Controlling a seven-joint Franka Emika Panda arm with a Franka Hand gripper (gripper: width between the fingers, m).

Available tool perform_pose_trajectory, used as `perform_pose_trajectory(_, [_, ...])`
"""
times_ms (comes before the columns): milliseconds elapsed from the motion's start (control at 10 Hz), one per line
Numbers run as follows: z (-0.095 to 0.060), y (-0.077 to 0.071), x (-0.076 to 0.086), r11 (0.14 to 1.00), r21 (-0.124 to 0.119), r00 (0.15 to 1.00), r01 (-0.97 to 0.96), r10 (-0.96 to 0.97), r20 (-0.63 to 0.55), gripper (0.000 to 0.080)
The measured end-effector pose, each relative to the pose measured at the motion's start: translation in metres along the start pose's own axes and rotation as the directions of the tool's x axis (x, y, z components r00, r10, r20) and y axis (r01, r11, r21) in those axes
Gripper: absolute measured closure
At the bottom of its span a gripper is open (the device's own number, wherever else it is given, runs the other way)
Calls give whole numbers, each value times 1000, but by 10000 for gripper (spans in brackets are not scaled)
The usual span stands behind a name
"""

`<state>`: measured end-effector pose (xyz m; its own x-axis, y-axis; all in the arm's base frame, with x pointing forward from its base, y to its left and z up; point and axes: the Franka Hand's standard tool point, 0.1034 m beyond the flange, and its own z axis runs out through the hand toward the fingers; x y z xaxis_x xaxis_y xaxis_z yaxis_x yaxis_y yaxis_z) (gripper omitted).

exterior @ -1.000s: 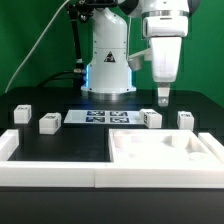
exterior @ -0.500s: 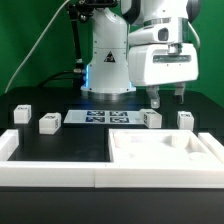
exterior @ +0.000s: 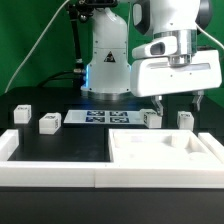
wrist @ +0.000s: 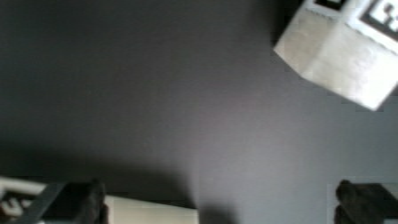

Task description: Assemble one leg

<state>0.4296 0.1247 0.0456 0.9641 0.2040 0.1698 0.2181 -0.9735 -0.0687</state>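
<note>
Near one leg [exterior: 184, 120] (white, tagged) the jaws gape.

in the blurred wrist view the small white oblong plastic block [wrist: 334, 55] is cut off by the picture's edge, its black-and-white tags unreadable. both dark gripper fingers [wrist: 75, 200] are cropped too, and a pale white shape [wrist: 146, 212] beside one cannot be named. in the exterior view the white robot arm [exterior: 170, 20] leaves the frame above; the tags on the thin flat white marker board [exterior: 100, 118] are too small to read.
</note>
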Motion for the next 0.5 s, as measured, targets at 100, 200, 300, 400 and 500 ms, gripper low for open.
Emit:
perform_pose_trajectory(100, [0,1,0,996,1,996,-85,85,0,150])
perform_pose_trajectory(200, [1,-2,-1,984,3,984,-178,178,-2,150])
perform_pose_trajectory(300, [3,-8,-4,968,6,968,-250,250,1,150])
perform_pose_trajectory(400, [5,-12,-6,941,7,941,-338,338,4,150])
perform_pose_trajectory(500, [7,-9,-8,927,7,927,-374,374,-4,150])
